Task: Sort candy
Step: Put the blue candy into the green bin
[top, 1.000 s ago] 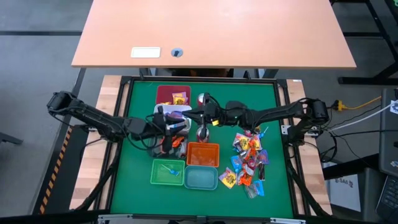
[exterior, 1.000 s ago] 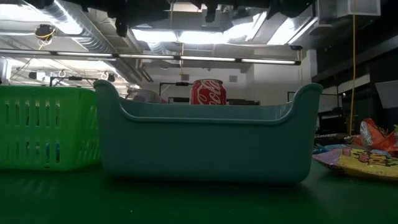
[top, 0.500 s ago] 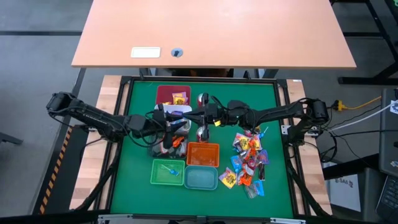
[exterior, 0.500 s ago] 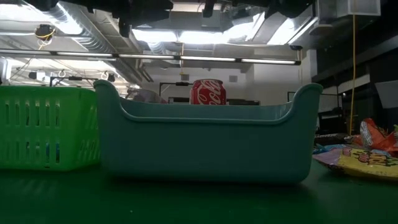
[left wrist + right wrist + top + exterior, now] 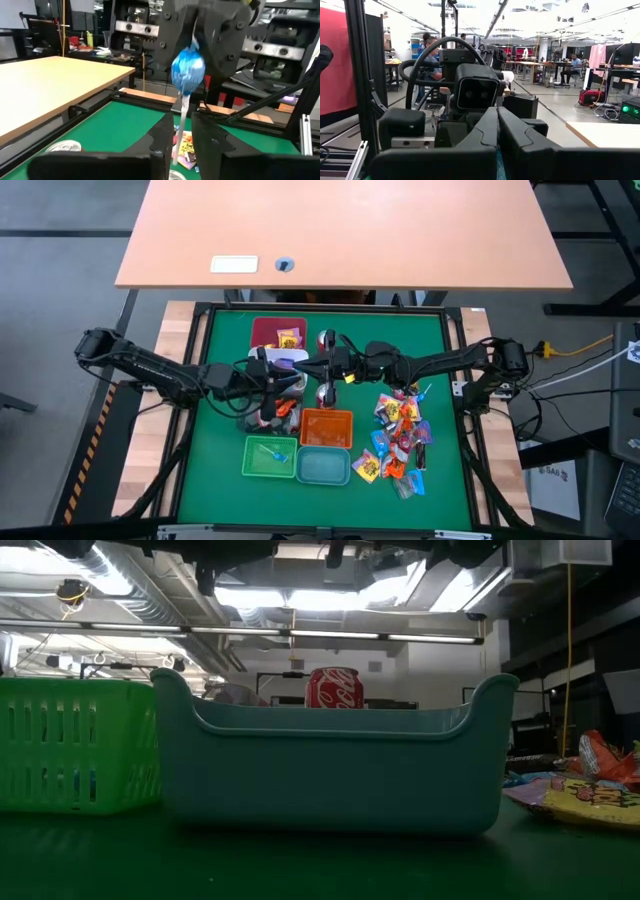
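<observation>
Left gripper (image 5: 181, 145) has narrowed onto the stick of a blue lollipop (image 5: 188, 65) since the earlier frame, both arms meeting mid-table. Right gripper (image 5: 496, 131) pinches the same lollipop, fingers together. Candy pile (image 5: 398, 442) lies beside the orange bin (image 5: 326, 428).

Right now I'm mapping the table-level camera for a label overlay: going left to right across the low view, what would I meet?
Green slatted bin → teal bin, with a red Coca-Cola can showing behind its rim → pile of wrapped candy at the right edge.
</observation>
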`<state>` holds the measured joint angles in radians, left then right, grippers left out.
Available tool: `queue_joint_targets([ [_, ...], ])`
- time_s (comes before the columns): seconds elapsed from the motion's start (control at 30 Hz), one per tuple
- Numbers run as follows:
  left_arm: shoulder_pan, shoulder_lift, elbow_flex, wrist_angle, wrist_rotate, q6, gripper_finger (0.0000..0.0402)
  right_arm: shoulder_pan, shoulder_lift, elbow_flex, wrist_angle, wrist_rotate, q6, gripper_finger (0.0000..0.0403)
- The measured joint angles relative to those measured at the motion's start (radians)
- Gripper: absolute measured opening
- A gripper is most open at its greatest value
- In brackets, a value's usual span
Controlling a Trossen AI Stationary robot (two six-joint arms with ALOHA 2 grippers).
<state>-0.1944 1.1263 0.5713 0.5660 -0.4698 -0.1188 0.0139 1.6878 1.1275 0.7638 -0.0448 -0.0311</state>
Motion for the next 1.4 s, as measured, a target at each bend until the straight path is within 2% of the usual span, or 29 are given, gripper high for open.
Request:
queue_joint_targets([
  [0.27,0.0,0.0,0.0,-0.001,0.002,0.004,0.0004,0.0,0.0,0.0,-0.001,0.0,0.0,0.0003],
  [0.4,0.0,0.0,0.0,-0.001,0.001,0.048,0.0002,0.0,0.0,0.0,-0.003,0.0,0.0,0.0003],
  [0.87,0.0,0.0,0.0,-0.005,0.001,0.051,0.0,0.0,0.0,0.0,-0.011,0.0,0.0,0.0007],
  [0.97,0.0,0.0,0.0,-0.007,0.002,0.051,0.0,-0.001,0.0,0.0,-0.015,0.0,0.0,0.0035],
  [1.13,-0.012,0.0,0.0,-0.006,0.039,0.051,0.0,-0.001,-0.024,-0.001,-0.047,0.042,0.0,0.0105],
  [1.27,-0.05,0.0,0.0,-0.026,0.075,0.051,0.0,-0.001,-0.101,-0.001,-0.18,0.052,0.0,0.0142],
  [1.4,-0.099,0.0,0.0,-0.116,0.159,0.03,0.0,-0.001,-0.189,0.0,-0.384,0.052,0.0,0.0158],
])
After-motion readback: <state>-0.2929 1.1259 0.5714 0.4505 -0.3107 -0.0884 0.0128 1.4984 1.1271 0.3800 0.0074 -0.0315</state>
